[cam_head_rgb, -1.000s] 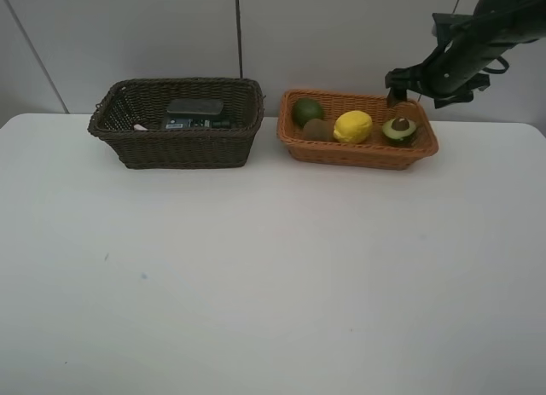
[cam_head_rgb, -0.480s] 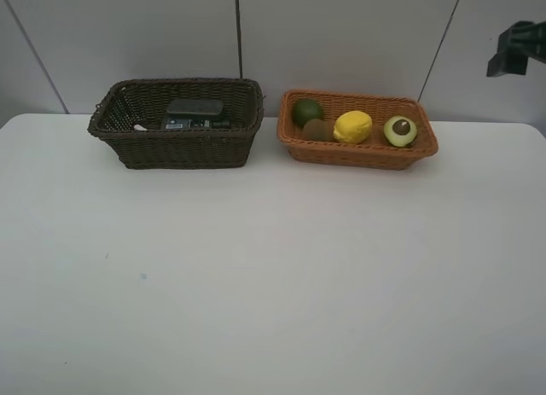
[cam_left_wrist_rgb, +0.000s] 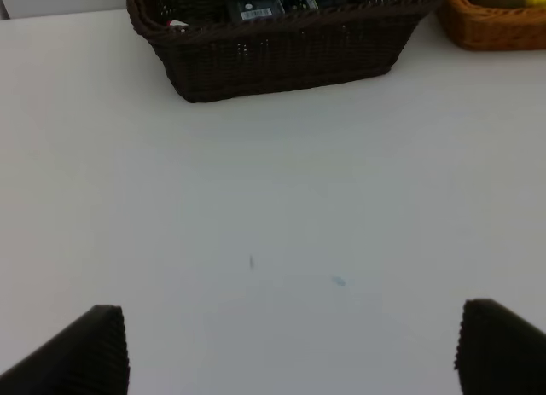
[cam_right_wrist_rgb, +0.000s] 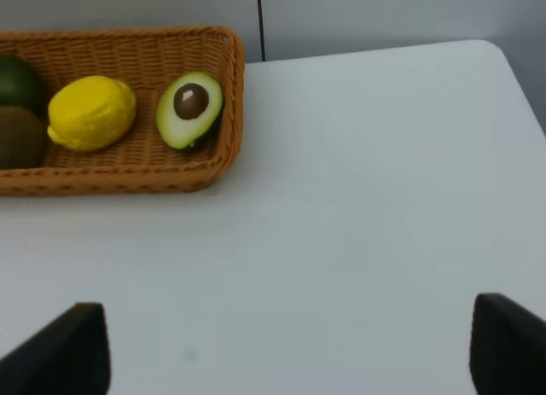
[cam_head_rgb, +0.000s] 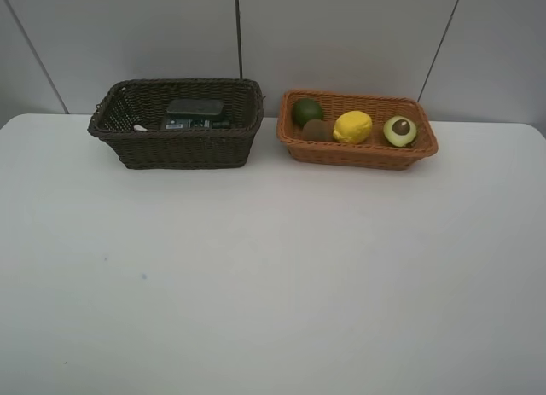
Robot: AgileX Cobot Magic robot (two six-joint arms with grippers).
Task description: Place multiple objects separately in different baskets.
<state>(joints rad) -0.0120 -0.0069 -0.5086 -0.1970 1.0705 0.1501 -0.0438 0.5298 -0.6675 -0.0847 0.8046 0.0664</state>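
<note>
Two baskets sit side by side at the counter's far edge. The left basket holds a block. The right basket holds lime, kiwi, lemon and avocado in a row.

Halved avocado (cut face up) beside lemon.

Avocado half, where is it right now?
In the high view the halved avocado lies cut side up at the right end of the light orange-tan basket, just right of the yellow lemon.
</note>
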